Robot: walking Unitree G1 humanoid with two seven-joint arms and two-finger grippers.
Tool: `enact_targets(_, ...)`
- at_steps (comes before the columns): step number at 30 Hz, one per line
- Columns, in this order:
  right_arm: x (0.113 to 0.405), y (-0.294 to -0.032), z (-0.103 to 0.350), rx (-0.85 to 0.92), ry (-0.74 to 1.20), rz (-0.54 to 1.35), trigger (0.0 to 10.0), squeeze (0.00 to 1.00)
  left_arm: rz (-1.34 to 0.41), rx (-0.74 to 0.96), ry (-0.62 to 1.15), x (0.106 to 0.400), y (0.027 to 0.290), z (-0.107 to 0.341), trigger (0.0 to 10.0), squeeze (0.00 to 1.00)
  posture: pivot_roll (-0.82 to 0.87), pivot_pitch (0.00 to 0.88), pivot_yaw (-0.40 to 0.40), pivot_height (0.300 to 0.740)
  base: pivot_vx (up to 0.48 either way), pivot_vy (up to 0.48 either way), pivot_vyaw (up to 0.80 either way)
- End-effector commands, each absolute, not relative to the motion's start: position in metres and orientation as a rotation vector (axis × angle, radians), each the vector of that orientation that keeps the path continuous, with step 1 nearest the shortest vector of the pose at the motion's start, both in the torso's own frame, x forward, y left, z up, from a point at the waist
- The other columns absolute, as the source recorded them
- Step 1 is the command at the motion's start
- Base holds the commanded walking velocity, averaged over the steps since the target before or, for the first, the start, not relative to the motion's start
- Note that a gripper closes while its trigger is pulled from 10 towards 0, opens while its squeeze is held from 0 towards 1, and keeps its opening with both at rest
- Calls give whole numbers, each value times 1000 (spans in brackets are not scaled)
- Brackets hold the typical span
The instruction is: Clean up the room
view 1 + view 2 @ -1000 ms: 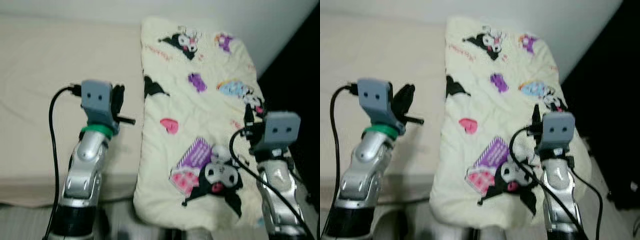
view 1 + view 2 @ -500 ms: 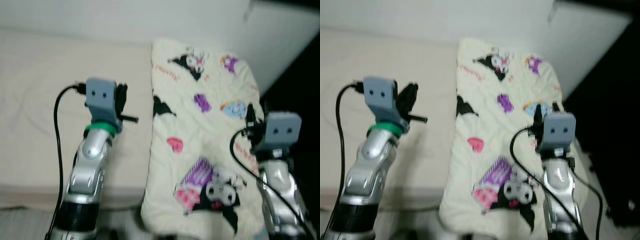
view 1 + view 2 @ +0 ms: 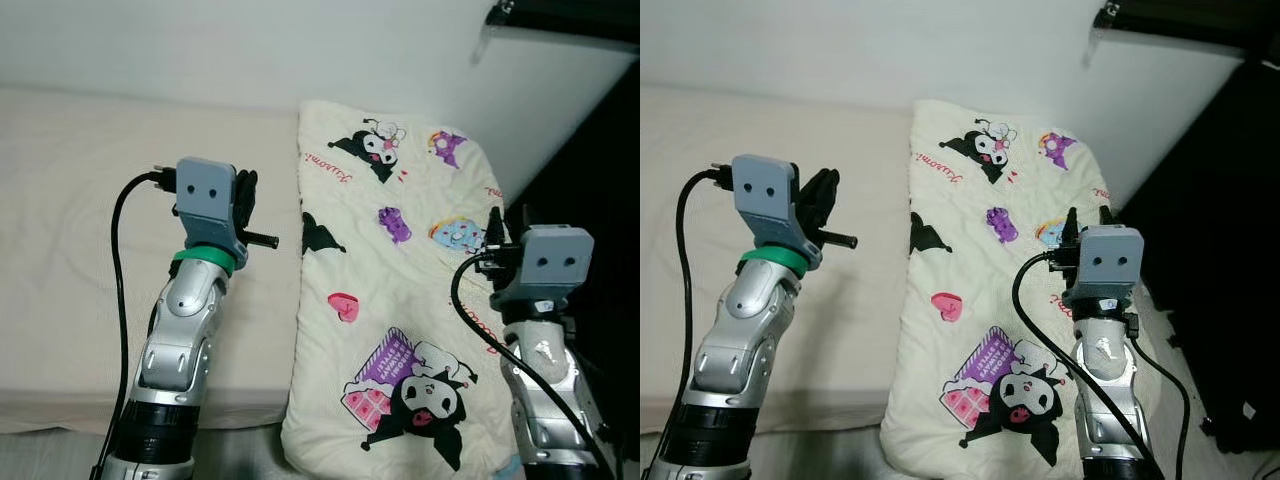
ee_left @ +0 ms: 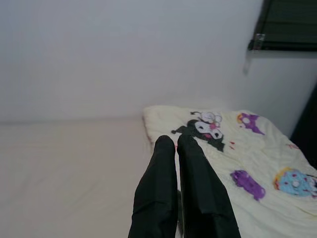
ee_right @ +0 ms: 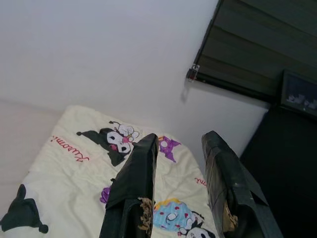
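A cream blanket point(image 3: 400, 280) printed with black and purple cartoon figures lies folded in a long strip down the right side of a beige bed point(image 3: 90, 220), its near end hanging over the bed's front edge. My left gripper point(image 4: 176, 144) is raised over the bare sheet just left of the blanket, its fingers shut together with nothing between them. Over the blanket's right edge my right gripper point(image 5: 179, 140) stands open and empty, pointing toward the wall.
A white wall point(image 3: 250, 50) runs behind the bed. Dark furniture point(image 3: 1210, 250) stands to the right of the bed, with a dark window blind above it. Black cables loop from both wrists.
The camera has tilted up and steadied, so more of the wall and the dark window blind show. Both arms have risen higher above the bed.
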State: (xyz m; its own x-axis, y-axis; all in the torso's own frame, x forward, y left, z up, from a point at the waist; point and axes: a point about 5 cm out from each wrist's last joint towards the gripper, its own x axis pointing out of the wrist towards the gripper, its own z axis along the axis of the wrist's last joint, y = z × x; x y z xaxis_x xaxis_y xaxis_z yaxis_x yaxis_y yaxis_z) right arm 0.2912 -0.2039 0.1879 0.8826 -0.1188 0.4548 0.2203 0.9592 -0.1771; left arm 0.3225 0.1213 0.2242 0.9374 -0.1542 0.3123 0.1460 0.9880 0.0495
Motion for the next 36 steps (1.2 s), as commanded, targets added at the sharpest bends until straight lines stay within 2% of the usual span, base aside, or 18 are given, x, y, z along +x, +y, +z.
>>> enact_targets(1,289,-207,178,-215,-422,-186,10000,0,-163,39,-287,322,119,216,10000,0,-68,106,-51,740,-480,0,0)
enact_targets(25,288,-208,175,-181,-415,-197,10000,0,-173,47,-281,320,120,214,10000,0,-63,117,-36,740,-480,0,0)
enact_targets(36,287,-208,174,-179,-410,-200,10000,0,-193,63,-263,322,118,212,10000,0,-66,119,-33,740,0,0,0)
